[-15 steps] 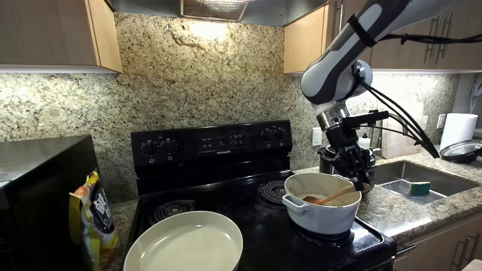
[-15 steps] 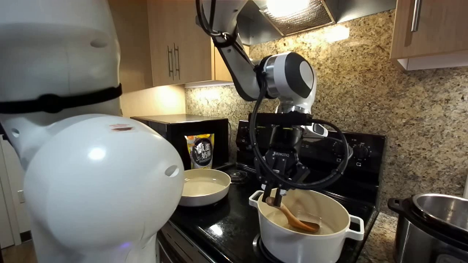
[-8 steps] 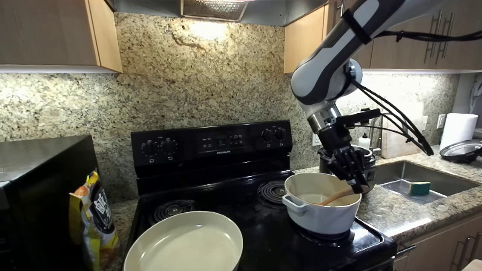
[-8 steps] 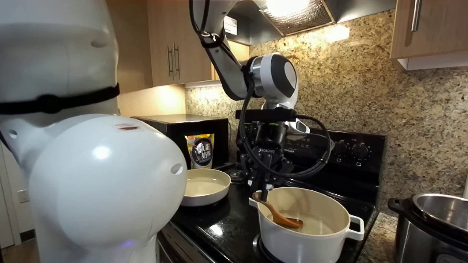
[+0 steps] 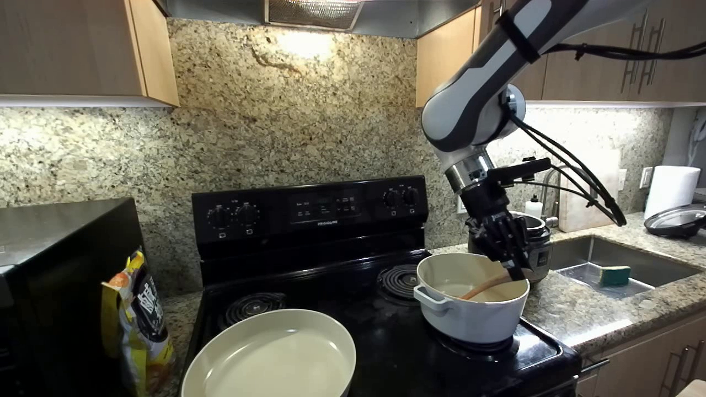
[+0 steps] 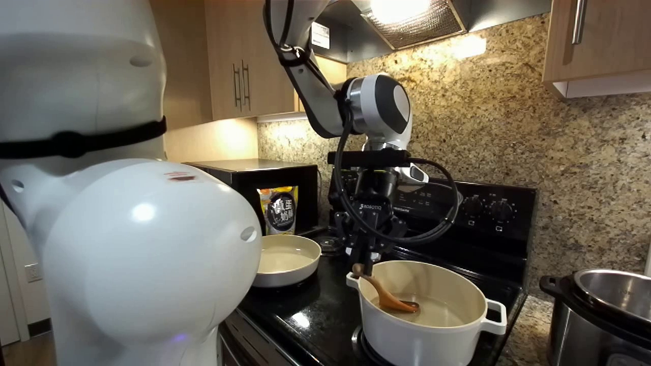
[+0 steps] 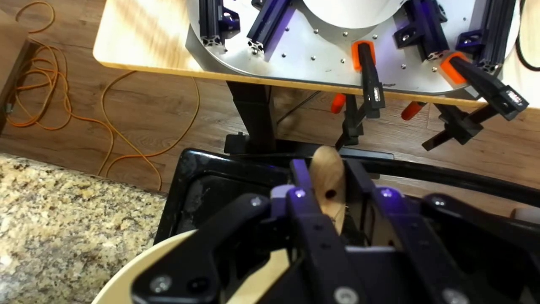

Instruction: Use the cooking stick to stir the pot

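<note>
The cooking stick point(image 6: 385, 295), a light-brown wooden spoon, leans inside the white pot point(image 6: 422, 345). Its bowl end is low in the pot, away from the gripper. In an exterior view the pot's near wall point(image 5: 469, 322) hides that bowl, and only the slanting handle point(image 5: 485, 286) shows. My gripper point(image 5: 515, 273) is over the pot's rim, its jaws closed around the upper handle. In the wrist view the handle's rounded end with its hole point(image 7: 327, 175) stands between the two fingertips of the gripper point(image 7: 329, 171). Part of the pot's cream rim point(image 7: 137, 264) shows at lower left there.
A wide shallow cream dish point(image 5: 276, 353) sits on the black stove point(image 5: 386, 353). Beside the pot stands a steel cooker point(image 6: 595, 320). A snack bag point(image 5: 146, 325) leans by the microwave point(image 6: 254, 178). The sink point(image 5: 640, 259) lies at right.
My gripper has moved left in both exterior views, carrying the stick. The spoon's bowl has swept across the pot toward the near side and dropped behind the wall in an exterior view.
</note>
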`<state>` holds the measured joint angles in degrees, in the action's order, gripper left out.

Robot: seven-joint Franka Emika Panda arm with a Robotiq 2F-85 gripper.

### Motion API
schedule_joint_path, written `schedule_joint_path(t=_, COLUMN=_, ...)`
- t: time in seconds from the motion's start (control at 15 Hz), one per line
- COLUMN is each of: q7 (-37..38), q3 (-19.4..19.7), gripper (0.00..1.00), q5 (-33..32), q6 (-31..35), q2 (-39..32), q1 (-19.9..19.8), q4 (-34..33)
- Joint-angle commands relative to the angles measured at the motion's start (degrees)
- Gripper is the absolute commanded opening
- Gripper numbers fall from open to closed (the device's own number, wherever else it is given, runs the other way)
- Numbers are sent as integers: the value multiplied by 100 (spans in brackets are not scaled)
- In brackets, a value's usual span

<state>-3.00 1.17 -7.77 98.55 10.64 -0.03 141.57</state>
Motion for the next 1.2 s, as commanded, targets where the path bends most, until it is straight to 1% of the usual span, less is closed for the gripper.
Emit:
schedule_joint_path(t=0.0, q7=10, q3=66, gripper=6, q5=-113, q6=6, q2=18, q1=-111, q4=6)
schedule_joint_path(t=0.27, q7=105, q3=175, gripper=6, q5=-191, q6=-62, q2=178, q1=-236, q4=151)
schedule_joint_path(t=0.47, q7=225, q3=138, gripper=6, q5=-312, q6=-220, q2=383, q1=-250, q4=310)
schedule_joint_path(t=0.8, q7=190, q3=-50, gripper=6, q5=-344, q6=-428, q2=679, q1=-103, q4=508)
schedule_joint_path(t=1.13, q7=107, q3=-197, gripper=6, q5=-255, q6=-398, q2=650, q1=35, q4=501)
